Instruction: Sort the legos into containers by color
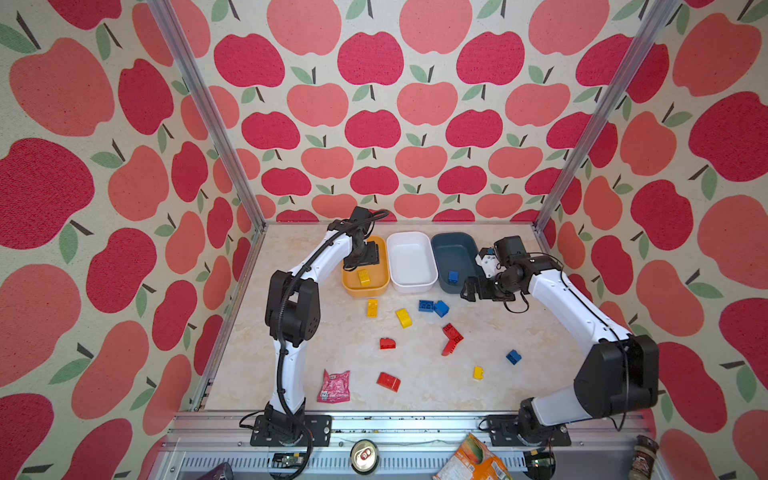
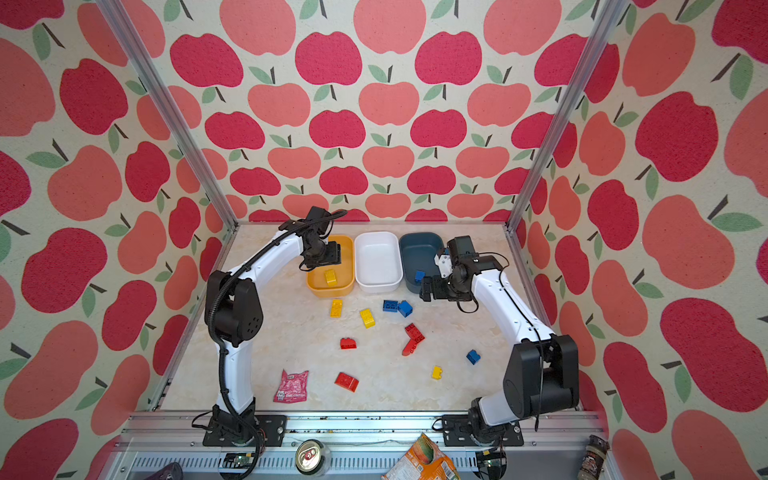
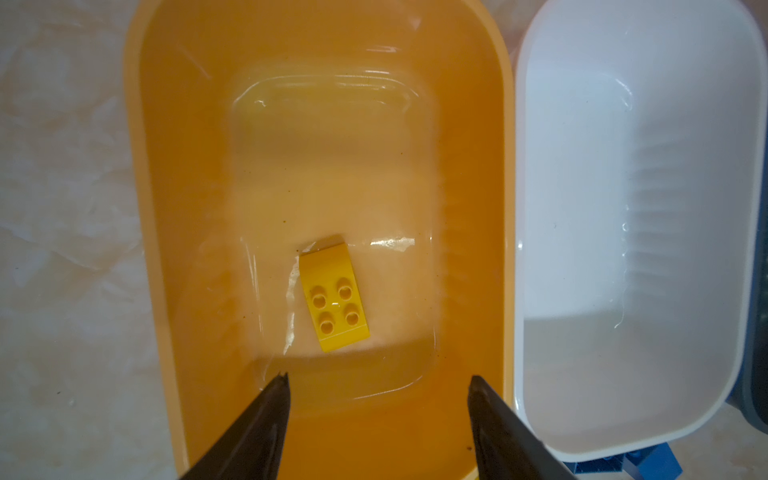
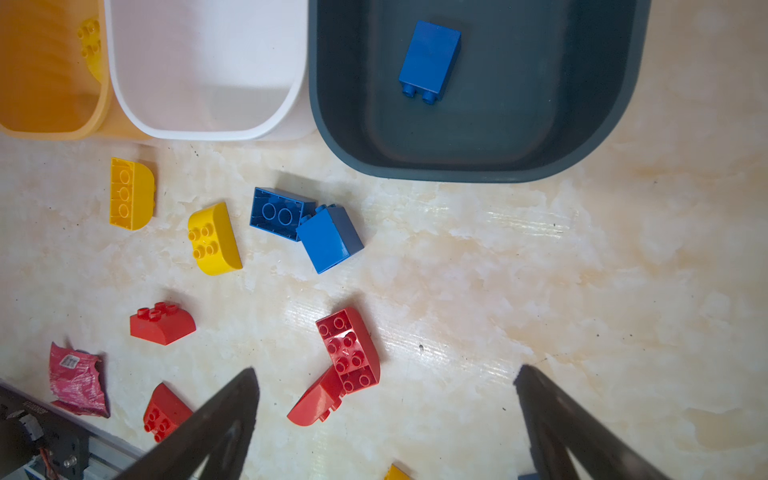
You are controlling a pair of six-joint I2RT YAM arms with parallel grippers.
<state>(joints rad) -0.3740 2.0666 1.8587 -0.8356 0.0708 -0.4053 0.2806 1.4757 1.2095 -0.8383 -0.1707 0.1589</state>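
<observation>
Three containers stand in a row at the back: a yellow-orange tub (image 1: 365, 293), a white tub (image 1: 411, 262) and a dark blue-grey tub (image 1: 453, 251). My left gripper (image 3: 378, 376) hangs open over the yellow-orange tub, and one yellow brick (image 3: 334, 297) lies loose on the tub floor below it. A blue brick (image 4: 430, 62) lies in the dark tub. My right gripper (image 4: 386, 370) is open and empty above the table, in front of the dark tub. On the table are loose legos: yellow (image 1: 403, 318), two touching blue ones (image 1: 432, 307), joined red ones (image 1: 452, 338).
More bricks lie nearer the front: red (image 1: 387, 343), red (image 1: 388, 381), yellow (image 1: 478, 372), blue (image 1: 513, 357). A crinkled pink foil packet (image 1: 334, 386) lies front left. A can (image 1: 364, 456) and an orange bag (image 1: 473, 461) sit beyond the front rail.
</observation>
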